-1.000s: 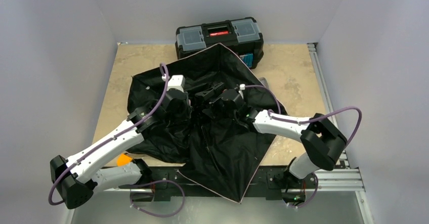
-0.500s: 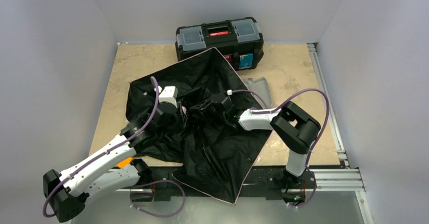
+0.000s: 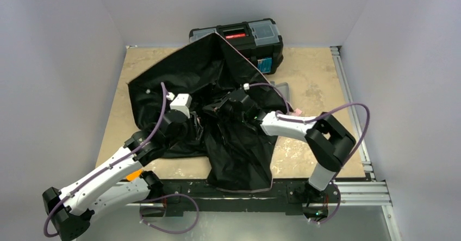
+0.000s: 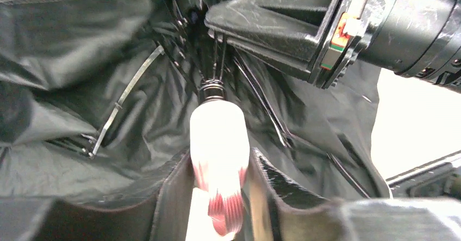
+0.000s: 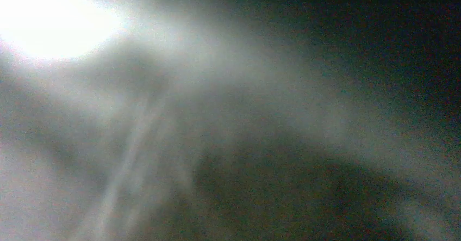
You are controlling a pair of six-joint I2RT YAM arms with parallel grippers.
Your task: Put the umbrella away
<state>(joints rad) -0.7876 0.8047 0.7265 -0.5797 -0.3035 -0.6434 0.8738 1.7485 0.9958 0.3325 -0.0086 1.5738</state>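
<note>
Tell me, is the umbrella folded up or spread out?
Spread, partly collapsed: the umbrella sprawls loose over the table, its ribs splayed, not bundled up.

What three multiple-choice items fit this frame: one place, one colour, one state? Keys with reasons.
1. Where does the toolbox stand?
A. At the near edge, between the arm bases.
B. At the far edge of the table, partly behind the umbrella.
C. Off the table, to the right.

2. What colour is the umbrella fabric facing the top camera?
A. Yellow.
B. White.
C. Black, with a thin pink hem.

3. What is the left gripper doing?
A. Closed on the umbrella's pale handle.
B. Open over bare table.
C. Gripping the toolbox.

Key:
1 B: the top view shows it at the far edge, with fabric across its left part.
2 C: the canopy reads black with pink edging.
3 A: the left wrist view shows the handle between both fingers.
</note>
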